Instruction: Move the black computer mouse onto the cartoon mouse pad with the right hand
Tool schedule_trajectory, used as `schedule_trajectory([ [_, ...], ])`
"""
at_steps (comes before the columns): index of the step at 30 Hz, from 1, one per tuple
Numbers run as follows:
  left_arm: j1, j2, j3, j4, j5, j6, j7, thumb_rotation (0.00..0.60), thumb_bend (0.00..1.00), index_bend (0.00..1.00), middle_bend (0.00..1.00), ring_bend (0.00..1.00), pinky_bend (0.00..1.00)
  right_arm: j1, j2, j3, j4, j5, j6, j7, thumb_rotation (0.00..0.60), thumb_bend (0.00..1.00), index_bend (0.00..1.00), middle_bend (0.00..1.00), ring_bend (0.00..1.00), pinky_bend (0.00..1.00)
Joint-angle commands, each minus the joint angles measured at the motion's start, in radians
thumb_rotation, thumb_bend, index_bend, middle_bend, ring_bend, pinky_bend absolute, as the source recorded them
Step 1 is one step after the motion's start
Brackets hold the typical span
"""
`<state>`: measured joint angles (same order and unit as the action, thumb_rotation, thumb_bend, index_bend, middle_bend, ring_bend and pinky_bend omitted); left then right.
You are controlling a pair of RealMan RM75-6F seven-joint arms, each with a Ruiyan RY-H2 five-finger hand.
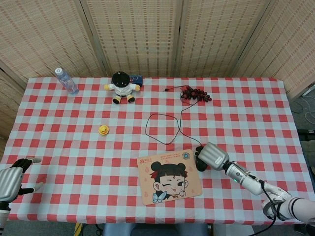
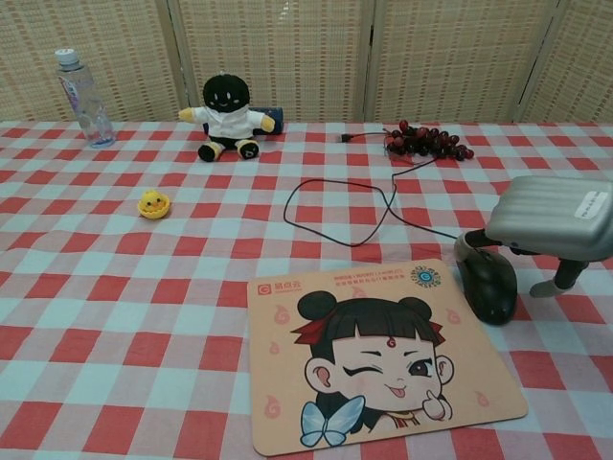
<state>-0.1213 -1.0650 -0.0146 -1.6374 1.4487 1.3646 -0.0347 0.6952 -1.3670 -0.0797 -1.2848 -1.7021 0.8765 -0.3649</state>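
The black computer mouse [image 1: 200,162] [image 2: 487,286] lies on the checked cloth, just off the right edge of the cartoon mouse pad [image 1: 170,176] [image 2: 383,350]. My right hand [image 1: 213,155] [image 2: 554,218] hovers low over the mouse's right side, palm down. One finger [image 2: 467,243] touches the mouse's far end, while another [image 2: 557,283] stands on the cloth to its right, apart from it. Nothing is lifted. My left hand [image 1: 12,178] hovers over the table's front left corner, fingers apart and empty.
The mouse cable [image 1: 167,129] [image 2: 345,211] loops across the middle towards a bunch of dark grapes [image 1: 195,93] [image 2: 426,140]. A doll [image 1: 121,86] [image 2: 228,116], a water bottle [image 1: 66,81] [image 2: 82,86] and a small yellow duck [image 1: 103,130] [image 2: 152,202] stand further left.
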Motion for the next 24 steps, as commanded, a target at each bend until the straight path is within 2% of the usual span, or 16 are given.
schedule_trajectory([
  [1,0.000,0.001,0.000,-0.001,0.000,0.000,-0.001,0.600,0.11,0.37,0.32,0.26,0.51,0.002,-0.004,0.001,0.002,0.004,-0.003,-0.004,0.600,0.03,0.29,1.00,0.98,1.00],
  [21,0.000,0.005,0.002,-0.003,-0.001,-0.002,-0.004,0.600,0.11,0.37,0.32,0.26,0.51,0.014,-0.027,0.010,0.004,0.037,-0.020,-0.029,0.600,0.05,0.30,1.00,0.98,1.00],
  [24,0.000,0.005,0.001,-0.004,-0.001,-0.002,-0.004,0.600,0.11,0.37,0.32,0.26,0.51,0.016,-0.028,0.012,0.003,0.046,-0.029,-0.039,0.600,0.05,0.33,1.00,0.98,1.00],
])
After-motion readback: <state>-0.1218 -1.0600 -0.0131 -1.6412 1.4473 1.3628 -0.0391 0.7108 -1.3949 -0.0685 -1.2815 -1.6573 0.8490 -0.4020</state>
